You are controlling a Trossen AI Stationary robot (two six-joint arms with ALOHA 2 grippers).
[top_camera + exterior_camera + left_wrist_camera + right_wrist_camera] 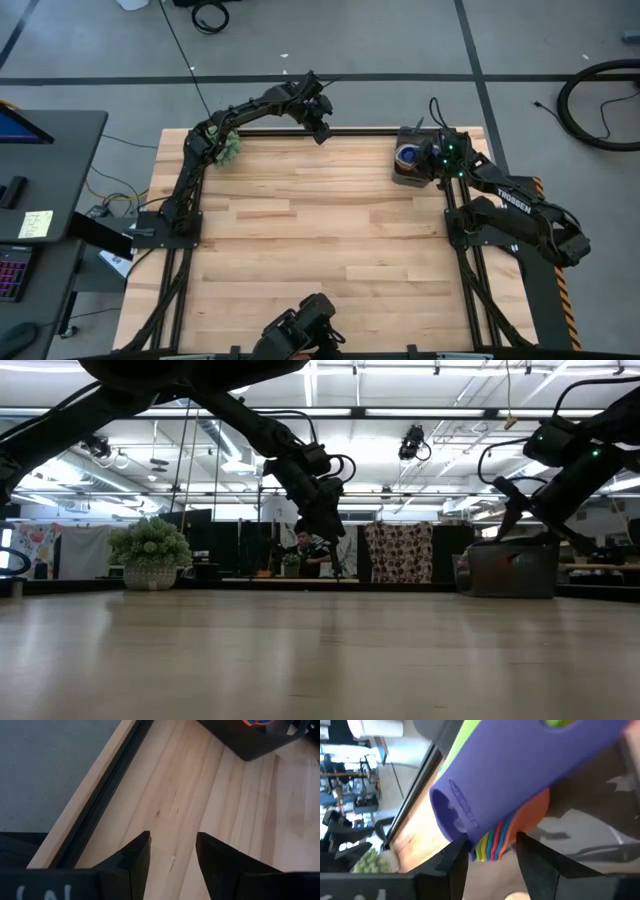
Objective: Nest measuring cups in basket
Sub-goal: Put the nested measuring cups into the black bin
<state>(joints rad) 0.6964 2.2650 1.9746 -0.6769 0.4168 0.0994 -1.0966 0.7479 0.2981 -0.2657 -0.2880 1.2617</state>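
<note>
The dark grey basket (400, 181) stands at the table's far right corner, with the nested measuring cups (408, 157) inside it. My right gripper (422, 160) is open over the basket. In the right wrist view the dark blue cup (520, 775) fills the picture. The coloured handle ends of the cups stacked with it sit between my fingers (492, 855). My left gripper (322, 133) hangs open above the table's far edge, left of the basket (250, 745), with nothing between its fingers (172, 850). My right gripper has one finger on each side of the stacked handle ends (492, 845) of the nested cups, coming slanting down from the table's right side. I cannot tell whether the fingers touch the handles. The cups lie in the basket.
A fuzzy green plant ball (228, 150) sits at the far left corner, by the left arm's frame. The wooden table top (320, 230) lies bare between the two arm frames. A person shows in the room beyond the table (305, 550).
</note>
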